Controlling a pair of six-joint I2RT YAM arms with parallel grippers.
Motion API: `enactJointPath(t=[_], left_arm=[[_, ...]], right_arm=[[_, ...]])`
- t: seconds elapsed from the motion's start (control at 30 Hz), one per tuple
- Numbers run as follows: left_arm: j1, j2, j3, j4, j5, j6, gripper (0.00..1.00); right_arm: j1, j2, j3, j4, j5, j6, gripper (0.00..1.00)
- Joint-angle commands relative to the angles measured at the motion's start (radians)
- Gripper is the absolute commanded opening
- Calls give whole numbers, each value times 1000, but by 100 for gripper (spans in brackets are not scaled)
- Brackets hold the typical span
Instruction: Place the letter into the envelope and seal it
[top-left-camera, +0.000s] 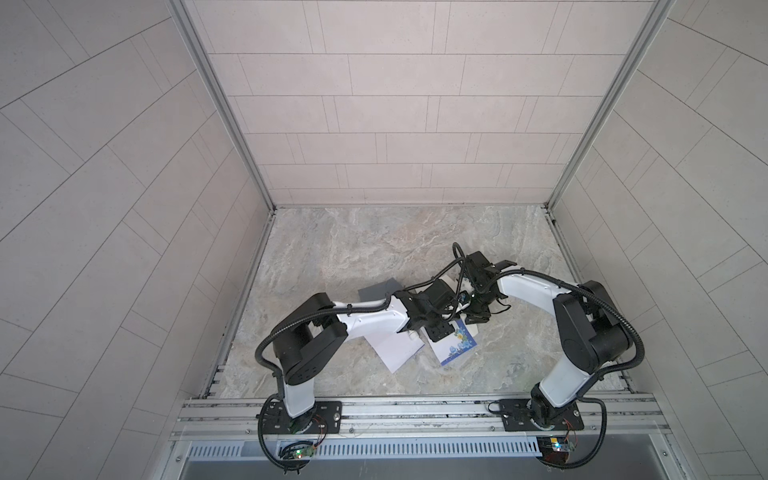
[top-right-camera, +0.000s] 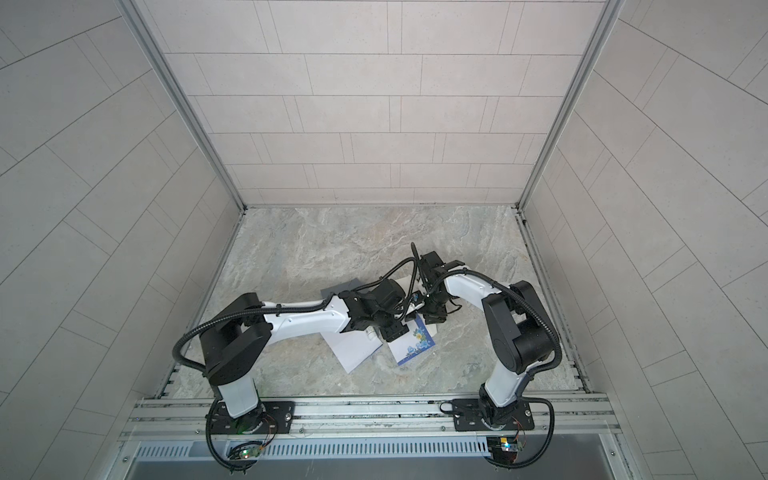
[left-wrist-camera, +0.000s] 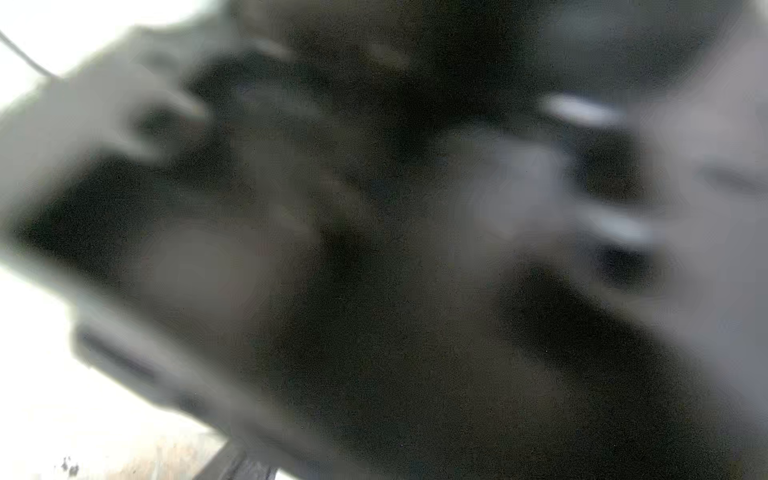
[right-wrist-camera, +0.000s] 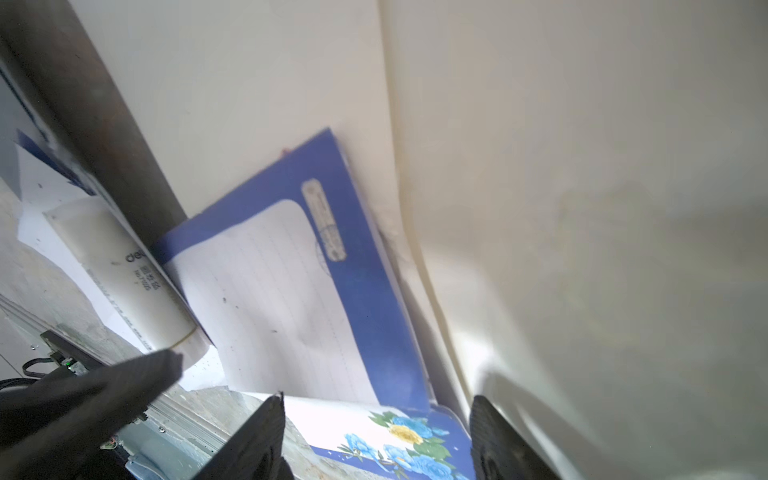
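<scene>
The letter (top-left-camera: 455, 349) (top-right-camera: 411, 347) is a lined sheet with a blue border and blue flowers. It lies bent in the middle of the table, and its far part (right-wrist-camera: 291, 291) rests against the cream envelope (right-wrist-camera: 582, 166). I cannot tell whether it is inside. My right gripper (right-wrist-camera: 382, 440) (top-left-camera: 478, 320) stands open, its jaws on either side of the flowered edge. My left gripper (top-left-camera: 440, 332) (top-right-camera: 392, 332) hangs close beside it. A white glue stick (right-wrist-camera: 124, 274) lies to the left of the letter. The left wrist view is all blur.
A white sheet (top-left-camera: 395, 349) lies under the left forearm and a grey sheet (top-left-camera: 376, 291) lies behind it. The two wrists nearly touch above the papers. Tiled walls close three sides, and a metal rail (top-left-camera: 415, 409) runs along the front edge.
</scene>
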Motion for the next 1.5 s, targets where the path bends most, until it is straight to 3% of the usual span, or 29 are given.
enactJointPath(t=[0.0, 0.27, 0.67, 0.83, 1.03, 1.27, 1.47], left_arm=[[-11, -44, -71, -91, -32, 33, 70], [-10, -36, -94, -88, -45, 16, 70], [-9, 35, -62, -93, -41, 18, 54], [-7, 57, -58, -81, -41, 9, 48], [3, 89, -44, -80, -35, -7, 47], [7, 95, -52, -70, -46, -10, 51], [8, 66, -64, -69, -49, -16, 63]], right_arm=[[-4, -45, 37, 19, -24, -26, 72], [-7, -14, 46, 14, -10, -39, 71], [-11, 14, -7, 75, -114, -20, 66], [-15, -10, -44, 132, -189, 13, 56], [-33, -32, -60, 189, -278, 50, 34], [-44, -36, -44, 165, -300, 38, 0], [-67, -81, -54, 152, -289, 49, 0]])
